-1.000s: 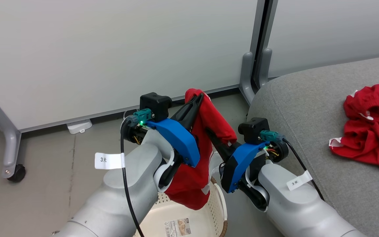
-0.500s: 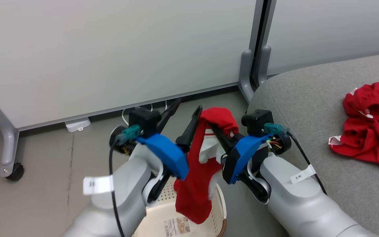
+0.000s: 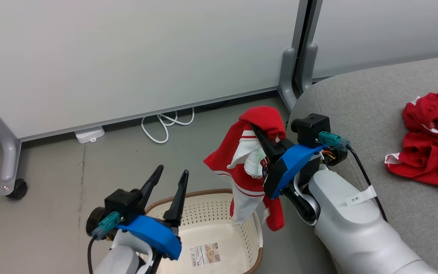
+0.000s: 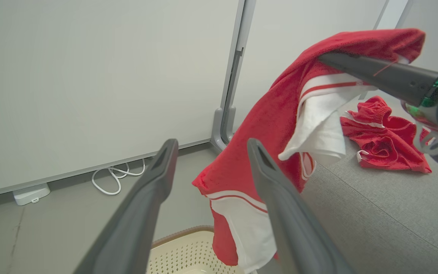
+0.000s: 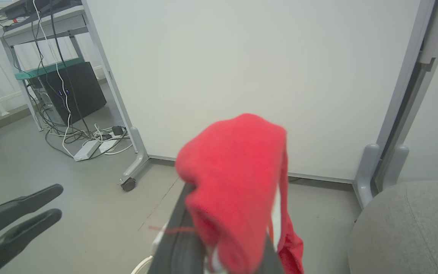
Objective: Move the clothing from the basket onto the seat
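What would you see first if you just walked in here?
A bright red and white garment dangles from the shut right gripper, above the right rim of the basket. A second red garment lies crumpled on the grey seat at the right. The left gripper stands open by the basket's left rim.

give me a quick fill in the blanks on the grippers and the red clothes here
1. The right gripper is ___ on a hanging garment.
2. The left gripper is ___ and empty.
3. A second garment lies on the grey ___.
Missing words: shut, open, seat.
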You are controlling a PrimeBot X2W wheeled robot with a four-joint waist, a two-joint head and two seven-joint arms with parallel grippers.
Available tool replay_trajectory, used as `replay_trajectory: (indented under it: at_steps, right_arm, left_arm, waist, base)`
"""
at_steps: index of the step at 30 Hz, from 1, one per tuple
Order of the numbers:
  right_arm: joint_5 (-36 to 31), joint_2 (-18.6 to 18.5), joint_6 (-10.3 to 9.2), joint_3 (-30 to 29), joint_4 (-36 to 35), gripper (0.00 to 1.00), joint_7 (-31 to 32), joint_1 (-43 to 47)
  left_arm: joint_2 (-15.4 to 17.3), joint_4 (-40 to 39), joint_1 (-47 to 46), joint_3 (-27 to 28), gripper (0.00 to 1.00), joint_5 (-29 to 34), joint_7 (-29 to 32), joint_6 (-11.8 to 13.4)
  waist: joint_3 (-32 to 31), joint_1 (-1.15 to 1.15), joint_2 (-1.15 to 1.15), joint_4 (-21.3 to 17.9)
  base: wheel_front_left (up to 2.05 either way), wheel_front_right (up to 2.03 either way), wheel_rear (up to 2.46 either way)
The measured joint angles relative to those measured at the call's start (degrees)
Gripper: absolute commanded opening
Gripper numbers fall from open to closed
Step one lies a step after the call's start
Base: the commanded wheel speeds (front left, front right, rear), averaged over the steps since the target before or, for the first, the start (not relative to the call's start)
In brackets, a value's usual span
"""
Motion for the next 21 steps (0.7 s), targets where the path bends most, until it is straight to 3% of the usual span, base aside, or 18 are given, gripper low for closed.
replay_trajectory:
  at_steps: [14, 21]
  right_arm:
    - [-4.2, 0.0, 0.00, -4.6, -3.0, 0.00, 0.0, 3.3]
    - [-4.9, 0.0, 0.00, -5.6, -3.1, 0.00, 0.0, 4.0]
  left_arm:
    - [-2.6, -4.0, 10.6, 11.9, 1.00, 8.0, 0.0, -1.1]
    - [-3.6, -4.1, 12.0, 13.2, 1.00, 9.3, 0.0, -1.2]
  waist:
    - [0.4, 0.00, 0.00, -0.3]
    - [-0.4, 0.00, 0.00, -0.4]
  base:
    - [0.00, 0.00, 0.00]
    - [0.00, 0.00, 0.00]
